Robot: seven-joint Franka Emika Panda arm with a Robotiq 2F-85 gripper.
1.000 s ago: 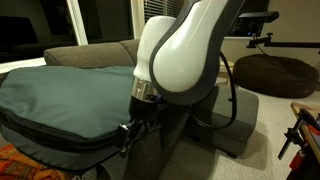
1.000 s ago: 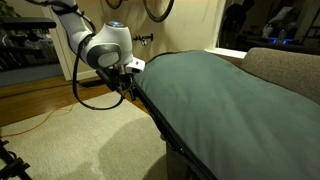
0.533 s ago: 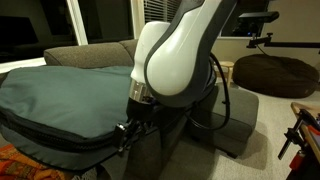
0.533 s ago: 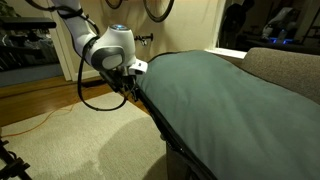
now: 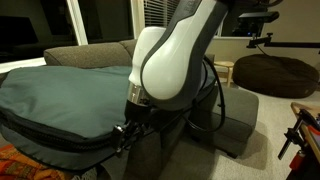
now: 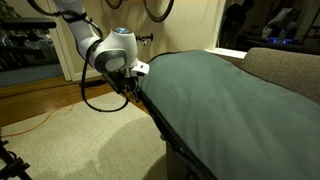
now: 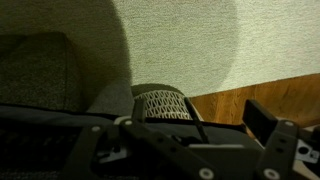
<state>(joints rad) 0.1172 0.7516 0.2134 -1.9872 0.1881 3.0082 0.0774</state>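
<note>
A large grey-green padded cover (image 5: 60, 100) (image 6: 215, 95) with a dark zipped edge lies across the furniture in both exterior views. My gripper (image 5: 127, 131) (image 6: 133, 84) hangs at that dark edge, at the cover's end, close to it or touching it. In the wrist view the gripper (image 7: 185, 135) is open: one black finger (image 7: 268, 125) stands far out to the right and a thin black strap and the cover's edge show between the jaws. Below the jaws I see beige carpet, a white mesh object (image 7: 162, 104) and grey fabric (image 7: 40, 70).
A grey sofa (image 5: 90, 54) runs behind the cover and a brown bean bag (image 5: 275, 72) sits at the back. A beige rug (image 6: 90, 140) meets wooden floor (image 6: 30, 100). Black cable (image 6: 95, 103) loops from the arm. A dark stand (image 5: 296, 135) is at the right edge.
The arm has leaned a little further toward the cover's edge. The jaws stay open and the cover has not moved.
</note>
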